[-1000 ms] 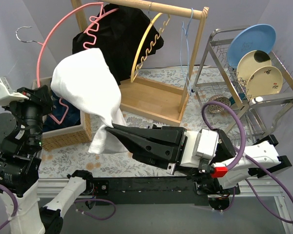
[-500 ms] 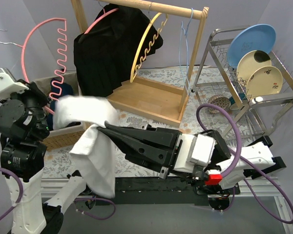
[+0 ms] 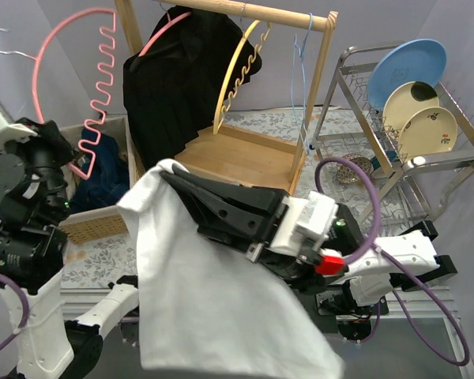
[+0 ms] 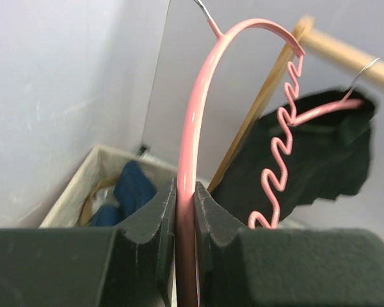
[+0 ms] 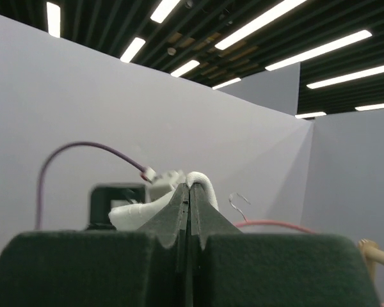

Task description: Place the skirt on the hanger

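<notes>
The white skirt [image 3: 213, 308] hangs from my right gripper [image 3: 167, 170], which is shut on its top edge and raised toward the camera; its edge shows over the fingertips in the right wrist view [image 5: 205, 185]. My left gripper [image 4: 186, 192] is shut on the pink hanger [image 4: 198, 109], which has a wavy lower bar. In the top view the hanger [image 3: 43, 67] stands up at the far left, above my left arm [image 3: 24, 197]. Skirt and hanger are apart.
A wooden rack [image 3: 257, 12] at the back holds a black garment [image 3: 174, 79], a yellow hanger [image 3: 237, 75] and a blue hanger [image 3: 304, 55]. A wicker basket [image 3: 95, 221] with blue cloth [image 3: 103, 178] sits at the left. A dish rack [image 3: 426, 158] with plates stands at the right.
My right gripper has moved the skirt a little, and it now hangs long over the near edge. The pink hanger has swung upright and to the left.
</notes>
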